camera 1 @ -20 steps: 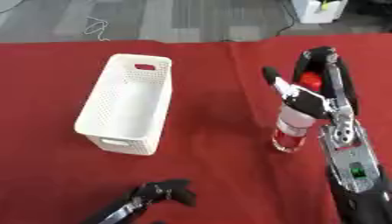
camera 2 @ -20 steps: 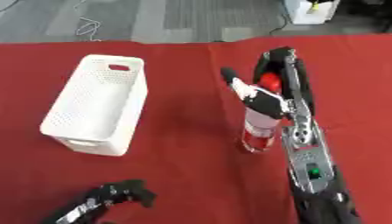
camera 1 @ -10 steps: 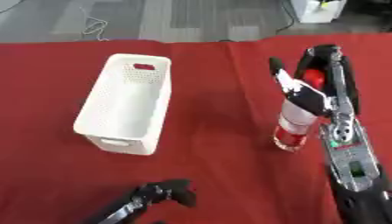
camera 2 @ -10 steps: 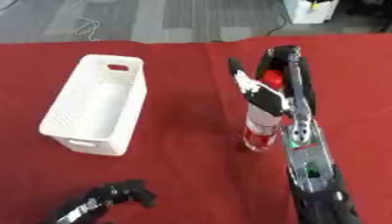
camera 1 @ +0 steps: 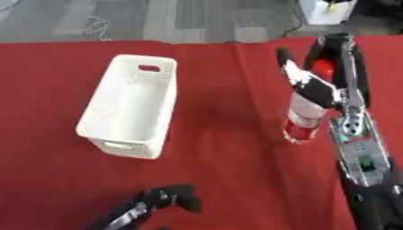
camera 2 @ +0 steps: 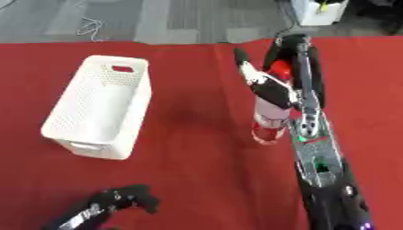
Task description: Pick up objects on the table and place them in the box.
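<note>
A red and white bottle with a red cap is held upright just above the red table, right of centre. My right hand is against its upper part, coming in along the arm from the lower right. Its fingers are wrapped round the bottle, with only the thumb sticking out, up and to the left. The white perforated box sits to the left, apart from the bottle, with nothing visible inside. My left hand rests low at the bottom left with its fingers relaxed, holding nothing.
The red cloth covers the whole table. Beyond its far edge lie grey floor, a loose cable and a white unit at the top right.
The right hand has raised the bottle slightly. The box and the left hand have stayed where they were.
</note>
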